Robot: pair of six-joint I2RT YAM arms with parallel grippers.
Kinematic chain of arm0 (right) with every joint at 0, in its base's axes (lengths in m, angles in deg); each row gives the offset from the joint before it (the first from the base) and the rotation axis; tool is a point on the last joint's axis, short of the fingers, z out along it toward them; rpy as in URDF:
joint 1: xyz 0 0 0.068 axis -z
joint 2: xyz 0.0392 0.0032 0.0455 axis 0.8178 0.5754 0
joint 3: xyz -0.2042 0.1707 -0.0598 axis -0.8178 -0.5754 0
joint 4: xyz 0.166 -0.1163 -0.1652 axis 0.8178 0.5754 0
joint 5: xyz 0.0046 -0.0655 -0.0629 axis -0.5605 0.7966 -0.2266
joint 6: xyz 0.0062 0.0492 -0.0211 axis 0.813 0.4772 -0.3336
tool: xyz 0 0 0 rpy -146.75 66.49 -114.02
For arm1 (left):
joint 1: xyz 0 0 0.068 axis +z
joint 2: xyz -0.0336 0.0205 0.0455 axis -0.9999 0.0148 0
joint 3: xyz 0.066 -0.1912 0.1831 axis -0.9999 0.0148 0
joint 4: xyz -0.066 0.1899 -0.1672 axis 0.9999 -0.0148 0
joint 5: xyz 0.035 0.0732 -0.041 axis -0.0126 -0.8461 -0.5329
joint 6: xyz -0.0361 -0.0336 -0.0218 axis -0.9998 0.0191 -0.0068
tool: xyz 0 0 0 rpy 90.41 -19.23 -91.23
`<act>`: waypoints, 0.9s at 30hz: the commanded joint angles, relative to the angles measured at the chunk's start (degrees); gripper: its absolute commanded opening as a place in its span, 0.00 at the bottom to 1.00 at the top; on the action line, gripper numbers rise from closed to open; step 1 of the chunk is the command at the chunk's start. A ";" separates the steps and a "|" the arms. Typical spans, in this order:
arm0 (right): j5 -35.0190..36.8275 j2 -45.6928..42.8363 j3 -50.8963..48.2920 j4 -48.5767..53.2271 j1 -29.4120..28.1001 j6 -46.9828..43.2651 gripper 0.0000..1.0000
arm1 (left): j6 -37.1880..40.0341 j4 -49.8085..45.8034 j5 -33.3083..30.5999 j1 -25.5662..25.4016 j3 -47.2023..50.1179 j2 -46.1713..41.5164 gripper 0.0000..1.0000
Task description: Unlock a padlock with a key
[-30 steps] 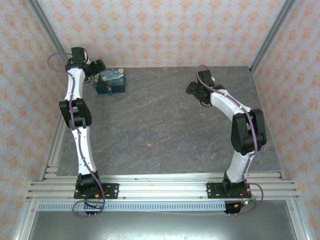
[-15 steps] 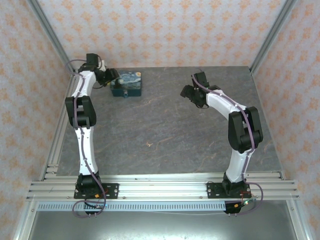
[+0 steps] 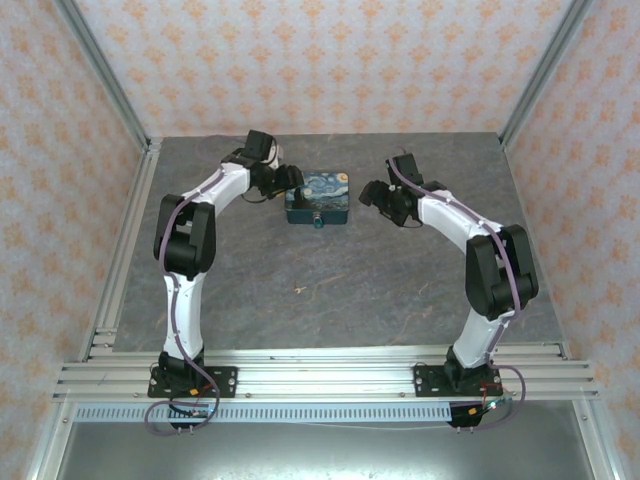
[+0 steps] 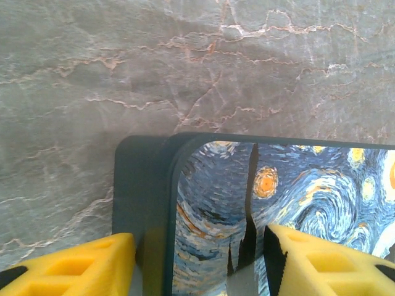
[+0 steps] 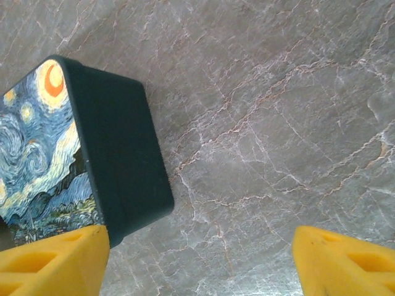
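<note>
The left gripper (image 4: 199, 235) stands half apart, astride the left end of the painted tin (image 4: 296, 185). Its wrist view sets out the yellow fingers (image 4: 74, 268). One sits just beside the tin's dark outer wall and the other lies over the swirled lid. The tin's rounded corner is between them. Whether they clamp the tin or merely rest against it, I cannot tell. From above, this gripper meets the tin at that same left end.

The right gripper (image 5: 200, 231) is spread wide and holds nothing. Its wrist view gives bare grey stone between the fingers, with one corner of the tin just beside one of them. From above it hovers near the tin's right end, slightly apart from it.

The tin sits on the table (image 3: 400, 290) in the far half, about midway between the left and right edges. The top view supplies the small things. The teal padlock (image 3: 318, 222) hangs against the tin's near wall, facing the table's near edge. A thin tan sliver, probably the key (image 3: 298, 290), lies flat near the table's centre. It is well apart from the tin and from both grippers, on the side toward the near edge.
</note>
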 commanded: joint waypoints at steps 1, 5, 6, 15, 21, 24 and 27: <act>-3.15 0.13 -0.13 -2.11 -0.20 0.75 0.75 | -3.71 -0.07 -5.72 -0.71 2.44 -1.02 0.58; -6.68 3.97 3.67 -2.49 -0.72 0.74 0.70 | -3.92 0.43 -7.18 -1.15 4.28 -3.44 0.61; -7.02 5.12 4.95 -2.43 -1.06 0.38 0.69 | -3.73 0.28 -7.55 -1.19 4.71 -4.11 0.61; -5.24 10.53 15.65 3.62 -3.81 -2.79 0.63 | 1.55 -5.03 -10.40 -0.81 4.76 -9.81 0.67; -0.98 2.19 9.64 5.81 -4.06 -4.62 0.63 | 5.41 -10.71 -14.93 -0.04 7.56 -20.09 0.69; 0.96 -2.78 3.57 5.47 -5.76 -4.78 0.63 | 4.03 -10.67 -16.74 -0.21 16.40 -27.88 0.68; 3.35 -5.80 -1.57 5.09 -9.80 -4.82 0.63 | 1.64 -8.96 -17.96 -1.39 28.55 -36.43 0.66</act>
